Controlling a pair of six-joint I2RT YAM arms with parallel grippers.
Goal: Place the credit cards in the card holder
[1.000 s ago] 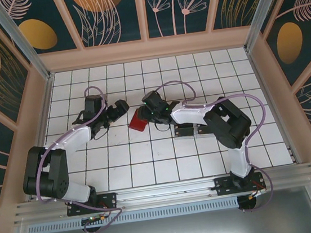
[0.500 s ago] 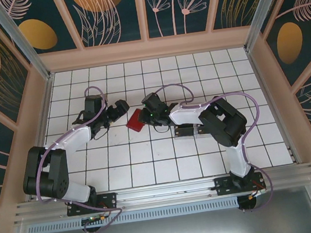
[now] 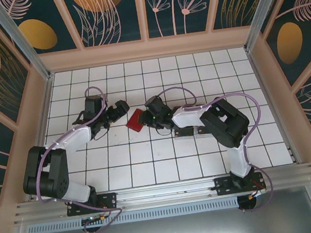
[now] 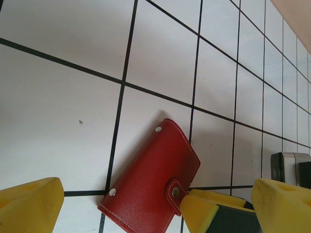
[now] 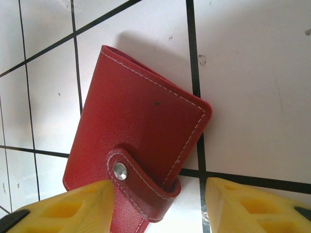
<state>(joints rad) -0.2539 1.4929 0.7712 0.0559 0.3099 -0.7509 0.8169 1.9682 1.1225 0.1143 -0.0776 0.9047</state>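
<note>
The red card holder [image 3: 134, 121] lies flat on the tiled floor between my two grippers, its snap strap fastened. My right gripper [image 3: 147, 116] is open at its right edge. In the right wrist view the strap end of the card holder [image 5: 141, 121] sits between the yellow fingertips [image 5: 63, 208] of the right gripper [image 5: 158, 206]; the left tip touches the holder and the right tip stands apart. My left gripper [image 3: 118, 110] is wide open just left of the card holder [image 4: 148, 184], with nothing held in the left gripper [image 4: 155, 211]. The credit cards are hidden.
White tiles with black lines run to the wooden walls [image 3: 147, 49] on three sides. A dark low object [image 3: 184, 130] lies under my right forearm; what it is I cannot tell. One yellow finger of the right gripper [image 4: 214, 211] shows in the left wrist view.
The card holder has slid and turned slightly to the left. My right gripper has shifted with it and its jaws have narrowed. The left arm has stayed still.
</note>
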